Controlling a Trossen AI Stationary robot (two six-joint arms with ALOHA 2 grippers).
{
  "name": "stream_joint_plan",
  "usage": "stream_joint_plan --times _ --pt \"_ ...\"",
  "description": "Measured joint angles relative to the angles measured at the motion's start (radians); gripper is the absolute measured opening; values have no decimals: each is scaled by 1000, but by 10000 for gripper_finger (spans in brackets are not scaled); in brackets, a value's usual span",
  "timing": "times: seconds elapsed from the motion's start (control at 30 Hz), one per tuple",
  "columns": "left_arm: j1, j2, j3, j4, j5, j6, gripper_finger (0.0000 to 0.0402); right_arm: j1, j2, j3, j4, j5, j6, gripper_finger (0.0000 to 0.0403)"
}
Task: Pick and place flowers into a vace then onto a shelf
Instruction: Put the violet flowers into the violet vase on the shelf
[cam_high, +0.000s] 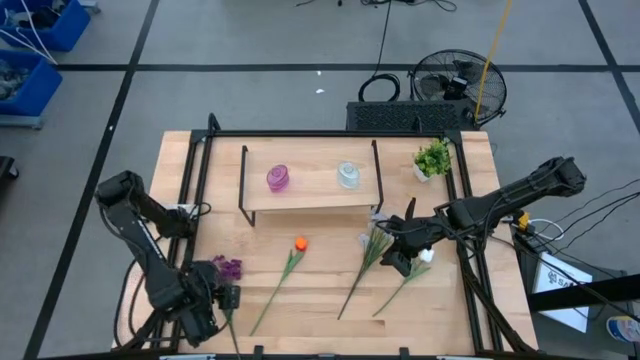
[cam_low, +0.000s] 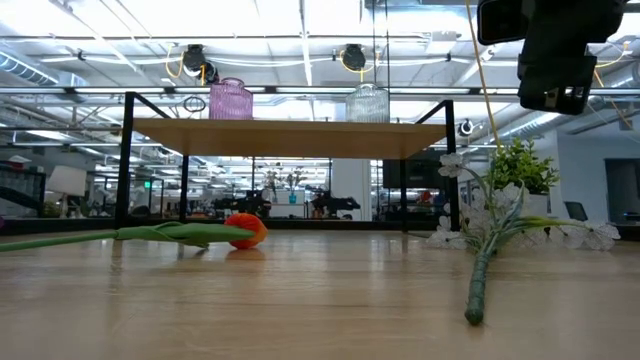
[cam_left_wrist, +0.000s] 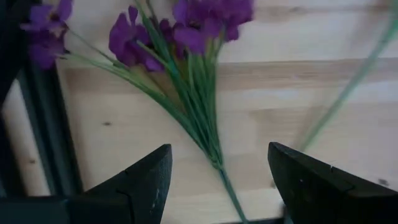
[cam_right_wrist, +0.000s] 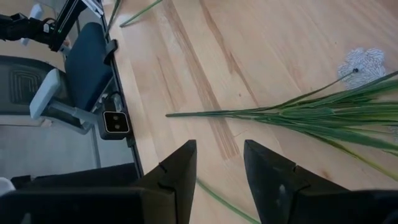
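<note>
The flowers lie flat on the table. My left gripper (cam_high: 228, 298) hovers open at the near left, and in its wrist view the fingers stand either side of the dark purple cluster's (cam_left_wrist: 186, 37) stem (cam_left_wrist: 217, 165) without touching it. The orange tulip (cam_high: 300, 243) lies mid-table. My right gripper (cam_high: 398, 255) hangs open above the pale spray (cam_high: 372, 242) and the white bud (cam_high: 426, 257). In its wrist view the spray's stems (cam_right_wrist: 261, 115) lie just beyond the fingers. The low view shows that gripper (cam_low: 558, 70) well above the tabletop.
The shelf (cam_high: 310, 206) stands at the table's far middle, carrying a purple vase (cam_high: 277, 178) and a clear vase (cam_high: 348, 174). A small potted plant (cam_high: 432, 158) sits at the far right. Black frame rails (cam_high: 190, 200) run along the table's sides. A fan (cam_high: 458, 85) stands on the floor beyond.
</note>
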Motion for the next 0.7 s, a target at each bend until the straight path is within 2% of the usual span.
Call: stream_joint_plan --times 0.23,0.43,0.53,0.7 --pt "18 0 -195 181 -26 1 271 0 0 0 47 0 -1 125" --pt "46 0 -308 262 -27 6 260 0 0 0 69 0 -1 125" --pt "60 0 -334 298 -25 18 216 0 0 0 74 0 -1 125" --pt "87 0 -345 335 -29 73 90 0 0 0 74 0 -1 125"
